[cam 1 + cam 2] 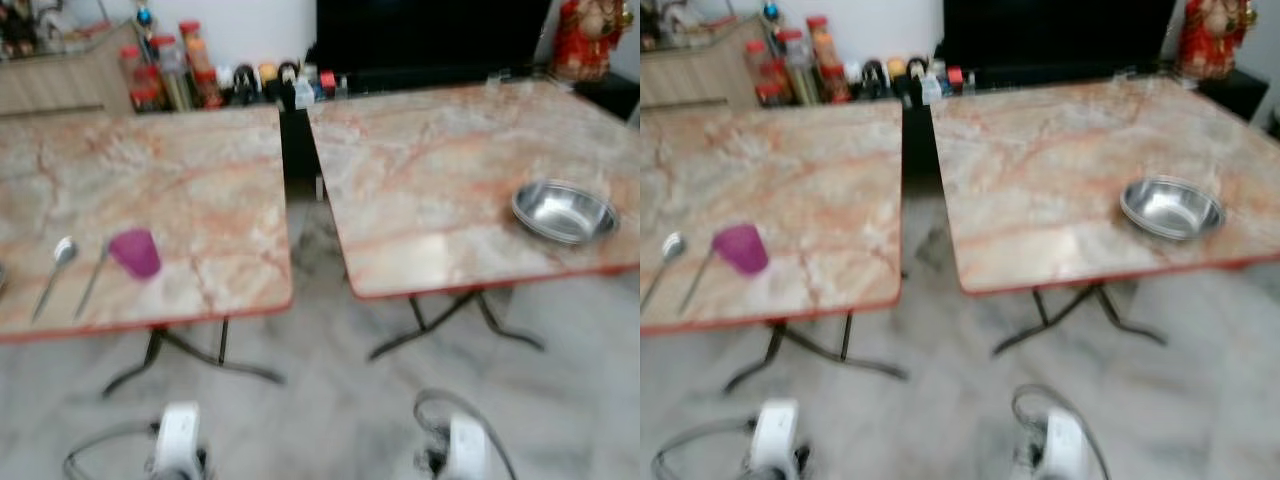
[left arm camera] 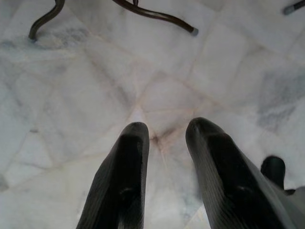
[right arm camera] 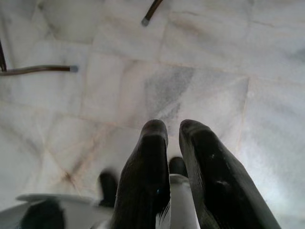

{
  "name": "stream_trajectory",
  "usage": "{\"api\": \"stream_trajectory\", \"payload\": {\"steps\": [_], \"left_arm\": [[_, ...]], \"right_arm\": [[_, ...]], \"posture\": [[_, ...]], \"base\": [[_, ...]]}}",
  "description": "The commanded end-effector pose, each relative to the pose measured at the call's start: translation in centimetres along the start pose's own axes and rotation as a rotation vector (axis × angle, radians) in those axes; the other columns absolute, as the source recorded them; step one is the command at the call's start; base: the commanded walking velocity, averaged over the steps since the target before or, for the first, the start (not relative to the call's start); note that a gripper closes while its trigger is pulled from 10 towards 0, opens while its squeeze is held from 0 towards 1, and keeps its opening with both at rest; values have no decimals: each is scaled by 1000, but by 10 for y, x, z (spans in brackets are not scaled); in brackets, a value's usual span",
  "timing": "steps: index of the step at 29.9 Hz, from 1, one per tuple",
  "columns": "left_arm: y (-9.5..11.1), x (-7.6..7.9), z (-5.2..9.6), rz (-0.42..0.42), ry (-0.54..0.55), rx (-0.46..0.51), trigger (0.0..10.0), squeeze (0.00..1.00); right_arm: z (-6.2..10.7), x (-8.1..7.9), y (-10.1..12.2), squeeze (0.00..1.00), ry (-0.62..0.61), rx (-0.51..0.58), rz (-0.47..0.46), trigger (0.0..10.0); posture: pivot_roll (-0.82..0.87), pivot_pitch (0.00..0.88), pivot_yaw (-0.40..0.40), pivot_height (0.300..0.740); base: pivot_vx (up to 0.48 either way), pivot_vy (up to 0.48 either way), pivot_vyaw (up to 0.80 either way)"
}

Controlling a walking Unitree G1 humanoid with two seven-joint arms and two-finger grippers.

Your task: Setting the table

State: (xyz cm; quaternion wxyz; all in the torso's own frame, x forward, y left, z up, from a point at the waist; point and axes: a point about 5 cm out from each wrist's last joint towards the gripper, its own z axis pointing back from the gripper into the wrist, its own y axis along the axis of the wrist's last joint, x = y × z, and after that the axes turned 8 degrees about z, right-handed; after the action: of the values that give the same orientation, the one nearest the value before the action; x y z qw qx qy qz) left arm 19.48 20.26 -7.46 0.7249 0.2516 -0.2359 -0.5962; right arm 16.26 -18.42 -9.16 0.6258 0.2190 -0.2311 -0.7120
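Two marble-topped tables stand before me, side by side with a gap between them. On the left table (image 1: 200, 190) a purple cup (image 1: 135, 252) sits near the front edge. A spoon (image 1: 55, 272) and a second long utensil (image 1: 92, 282) lie beside it. A steel bowl (image 1: 564, 211) rests on the right table (image 1: 430, 170) near the middle of its front edge. Both arms hang low in front of the tables. My left gripper (image 2: 167, 131) points down at the floor, open and empty. My right gripper (image 3: 173, 129) also faces the floor, its fingers close together with nothing between them.
Bottles and jars (image 1: 175, 70) line a low shelf at the wall behind the tables, next to a dark cabinet (image 1: 430, 35) and a red figure (image 1: 585, 35). Curved metal table legs (image 1: 190, 355) spread over the pale marble floor (image 1: 330, 400).
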Motion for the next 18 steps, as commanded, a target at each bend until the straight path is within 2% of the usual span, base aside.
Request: {"api": "stream_trajectory", "payload": {"steps": [1,18], "left_arm": [[6,-8,0,-10,21,11,10000,0],[9,-9,-1,6,29,21,10000,0]], "right_arm": [[-2,-8,6,0,18,19,-9,10000],[-3,-11,12,0,31,40,26,10000]], "posture": [[40,0,27,740],[52,0,22,740]], "base": [[0,480,0],[0,480,31]]}}
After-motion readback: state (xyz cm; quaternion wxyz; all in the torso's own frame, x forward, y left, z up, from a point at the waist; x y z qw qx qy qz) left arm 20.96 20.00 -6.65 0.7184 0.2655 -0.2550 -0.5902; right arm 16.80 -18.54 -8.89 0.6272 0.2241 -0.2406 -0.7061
